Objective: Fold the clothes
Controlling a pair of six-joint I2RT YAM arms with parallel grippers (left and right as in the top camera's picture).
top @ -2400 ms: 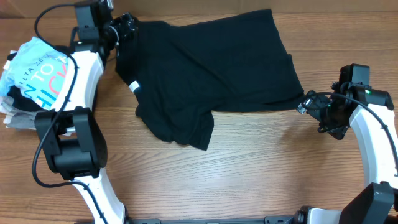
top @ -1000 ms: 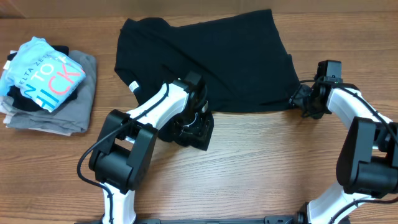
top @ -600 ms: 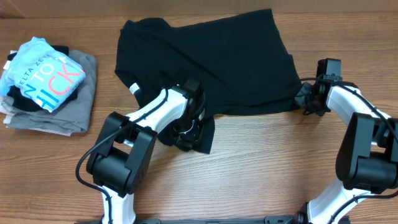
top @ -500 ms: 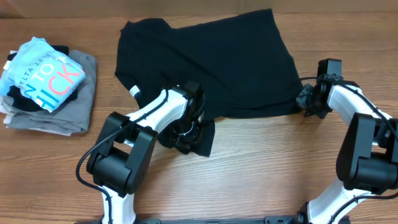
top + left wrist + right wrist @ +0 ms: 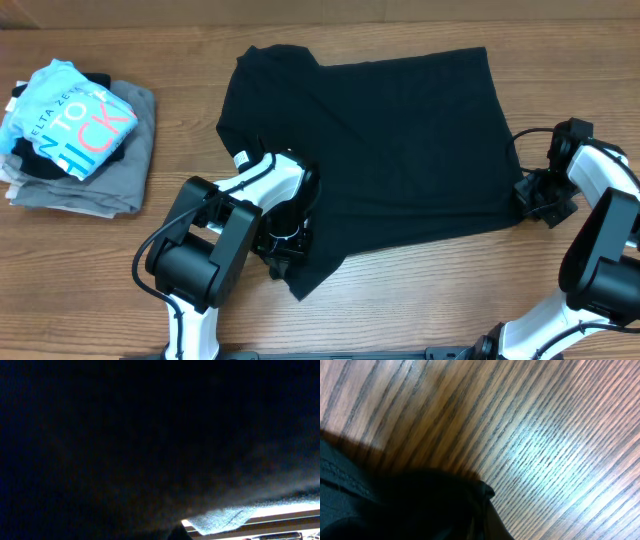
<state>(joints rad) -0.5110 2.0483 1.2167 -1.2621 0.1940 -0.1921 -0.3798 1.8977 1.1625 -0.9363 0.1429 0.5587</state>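
The clothes (image 5: 390, 140), a black T-shirt with a small white tag (image 5: 241, 160), lie spread across the middle of the wooden table (image 5: 430, 290). My left gripper (image 5: 283, 248) sits at the shirt's lower left corner, shut on a bunch of its fabric. At the lower right corner my right gripper (image 5: 532, 197) is shut on the hem. Dark cloth (image 5: 125, 435) fills nearly the whole left wrist view and hides the fingers. In the right wrist view black fabric (image 5: 410, 505) is gathered at the jaws over bare wood (image 5: 530, 420).
A pile of other garments lies at the far left: a light blue printed shirt (image 5: 68, 115) on top of a grey garment (image 5: 125, 180). Bare wood runs along the front of the table.
Both grippers closed on the shirt's lower corners and pulled it right and toward the front. The shirt now lies flatter and further right than before.
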